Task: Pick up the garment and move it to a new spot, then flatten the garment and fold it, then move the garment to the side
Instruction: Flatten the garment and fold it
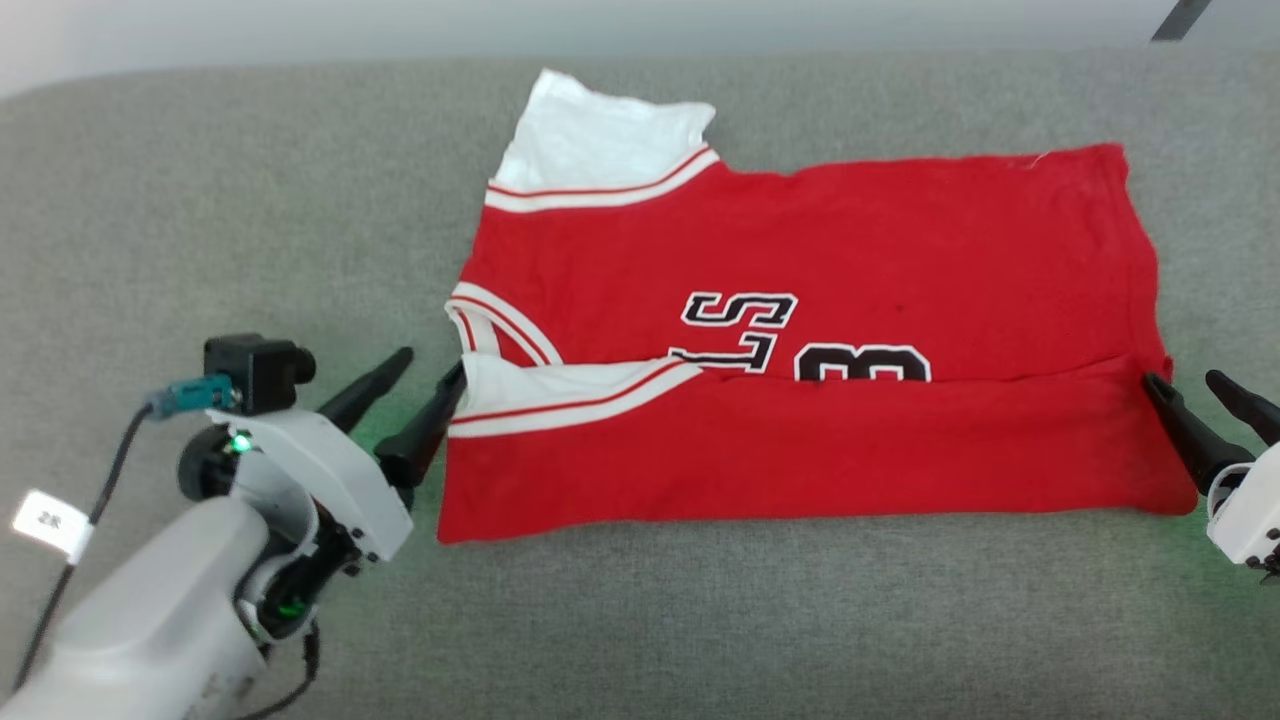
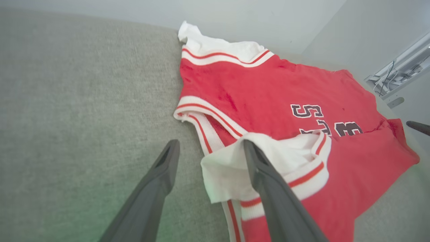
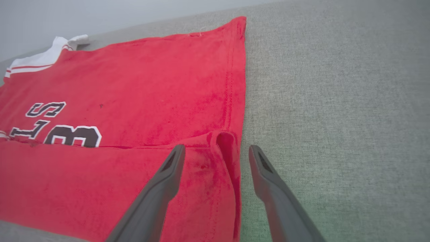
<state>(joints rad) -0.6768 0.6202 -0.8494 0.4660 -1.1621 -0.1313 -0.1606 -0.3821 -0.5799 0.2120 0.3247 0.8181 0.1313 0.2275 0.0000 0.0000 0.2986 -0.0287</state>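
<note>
Red garment [image 1: 900,250] lies flat on grey fabric surface [image 1: 200,180], with near long edge folded up over lower part of lettering and white inside showing at armhole flaps.
Left gripper [image 1: 432,362] – at garment's armhole end, jaws spread, nothing held, one finger at white flap edge.
Right gripper [image 1: 1182,378] – at garment's hem end, jaws spread astride fold corner, nothing held.

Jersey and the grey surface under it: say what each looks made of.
Jersey: soft thin knit fabric, matte red, probably cotton or polyester; it lies limp, folds flat and shows a stitched hem. Its striped trim looks ribbed knit. Grey surface: woven upholstery-like cloth, matte, with a fine heathered weave; what lies under it cannot be told.
</note>
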